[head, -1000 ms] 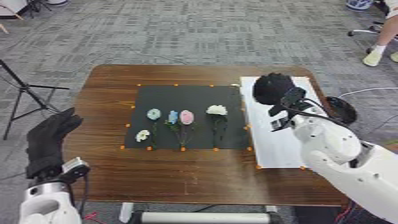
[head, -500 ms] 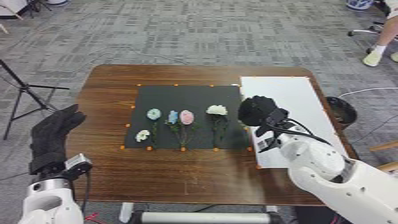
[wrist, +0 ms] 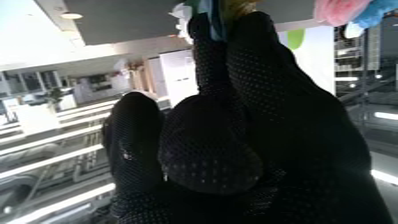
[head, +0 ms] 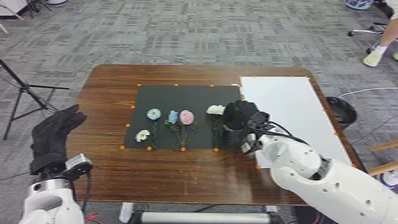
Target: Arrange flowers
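My right hand (head: pixel 238 115) is over the right part of the dark mat (head: pixel 182 92), beside the white flower (head: pixel 216 109), covering part of its stem. In the right wrist view my right hand (wrist: pixel 266 105) has fingers extended, tips by white petals (wrist: pixel 183 19) and pinching something blue. A pink flower (head: pixel 187 117), a light-blue one (head: pixel 173 117) and a pale teal one (head: pixel 154 114) lie on the mat's middle and left. A small white flower (head: pixel 142 135) lies lower left. My left hand (head: pixel 55 132) rests nearly closed beyond the table's left edge.
A long white sheet (head: pixel 284 100) lies along the right side of the brown table (head: pixel 169 175). Small orange markers dot the edges of mat and sheet. A black round bin (head: pixel 341 111) is past the right edge, and a tripod (head: pixel 27 87) stands at the left.
My right hand has moved left and down from above the white sheet to the mat's right part, beside the white flower. The left hand has hardly moved.
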`<move>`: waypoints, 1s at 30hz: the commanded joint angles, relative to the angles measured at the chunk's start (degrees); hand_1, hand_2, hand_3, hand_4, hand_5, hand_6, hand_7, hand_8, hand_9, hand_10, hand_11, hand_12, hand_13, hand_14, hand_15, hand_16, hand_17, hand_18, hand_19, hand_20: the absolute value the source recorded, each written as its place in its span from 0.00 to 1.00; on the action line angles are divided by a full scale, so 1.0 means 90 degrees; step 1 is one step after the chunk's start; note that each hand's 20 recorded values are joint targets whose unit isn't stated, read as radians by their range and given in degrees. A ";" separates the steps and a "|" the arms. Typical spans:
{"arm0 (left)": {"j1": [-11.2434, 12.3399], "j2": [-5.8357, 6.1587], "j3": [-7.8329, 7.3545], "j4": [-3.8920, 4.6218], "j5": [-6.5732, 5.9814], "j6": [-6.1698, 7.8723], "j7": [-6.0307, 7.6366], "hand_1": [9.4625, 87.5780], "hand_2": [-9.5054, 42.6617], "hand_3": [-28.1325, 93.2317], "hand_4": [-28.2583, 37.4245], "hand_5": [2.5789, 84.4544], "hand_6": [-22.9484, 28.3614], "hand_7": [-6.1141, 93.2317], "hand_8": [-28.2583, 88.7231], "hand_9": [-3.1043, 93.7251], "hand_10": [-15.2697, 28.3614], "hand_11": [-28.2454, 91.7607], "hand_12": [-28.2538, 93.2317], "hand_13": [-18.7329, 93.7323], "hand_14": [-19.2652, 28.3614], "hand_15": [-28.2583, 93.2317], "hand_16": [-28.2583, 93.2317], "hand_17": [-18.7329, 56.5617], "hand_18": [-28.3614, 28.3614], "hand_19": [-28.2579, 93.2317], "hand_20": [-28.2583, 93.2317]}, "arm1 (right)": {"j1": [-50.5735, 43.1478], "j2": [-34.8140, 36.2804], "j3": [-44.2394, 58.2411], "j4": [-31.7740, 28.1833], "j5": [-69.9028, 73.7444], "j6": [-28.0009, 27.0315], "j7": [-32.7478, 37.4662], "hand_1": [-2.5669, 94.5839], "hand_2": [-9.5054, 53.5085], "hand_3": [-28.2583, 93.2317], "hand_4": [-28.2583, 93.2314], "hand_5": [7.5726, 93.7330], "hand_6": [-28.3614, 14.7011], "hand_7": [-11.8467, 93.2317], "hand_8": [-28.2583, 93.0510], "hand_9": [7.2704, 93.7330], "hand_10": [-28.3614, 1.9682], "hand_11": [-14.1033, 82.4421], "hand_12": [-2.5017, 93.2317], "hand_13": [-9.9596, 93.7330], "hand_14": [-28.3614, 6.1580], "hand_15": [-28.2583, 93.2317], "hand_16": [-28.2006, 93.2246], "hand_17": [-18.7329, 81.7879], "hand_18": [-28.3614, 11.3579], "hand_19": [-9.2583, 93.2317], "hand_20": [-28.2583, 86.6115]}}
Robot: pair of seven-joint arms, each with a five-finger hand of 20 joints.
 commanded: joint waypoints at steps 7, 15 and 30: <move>0.0031 -0.0062 -0.0011 -0.0012 -0.0004 -0.0018 -0.0030 0.23 0.37 0.79 0.00 0.63 0.52 0.24 0.18 0.59 0.70 0.45 0.34 0.56 0.81 0.44 0.23 0.39 0.73 0.36 0.41 | -0.0098 0.0088 0.0247 -0.0266 -0.0034 -0.0506 0.0015 0.62 0.00 0.70 0.13 0.72 0.68 0.28 0.28 0.87 0.61 0.21 0.36 0.97 0.82 0.77 0.52 0.78 0.29 1.00 0.77; 0.0060 -0.0072 -0.0044 -0.0017 0.0018 -0.0060 -0.0029 0.23 0.37 0.78 0.00 0.63 0.50 0.24 0.18 0.59 0.70 0.44 0.34 0.56 0.80 0.44 0.23 0.38 0.73 0.36 0.41 | -0.0142 0.0111 0.0589 -0.0421 0.0092 -0.0825 0.0067 0.51 0.00 0.78 0.12 0.65 0.73 0.26 0.16 0.74 0.52 0.29 0.21 0.96 0.79 0.76 0.51 0.77 0.28 1.00 0.76; 0.0055 -0.0084 -0.0048 -0.0007 0.0005 -0.0076 -0.0022 0.23 0.37 0.78 0.00 0.64 0.48 0.24 0.18 0.59 0.70 0.44 0.34 0.56 0.80 0.44 0.23 0.38 0.73 0.36 0.41 | -0.0082 0.0086 0.1252 -0.0466 0.0101 -0.0513 0.0106 0.48 0.00 0.77 0.12 0.60 0.73 0.26 0.15 0.68 0.45 0.24 0.19 0.95 0.76 0.76 0.50 0.76 0.28 1.00 0.74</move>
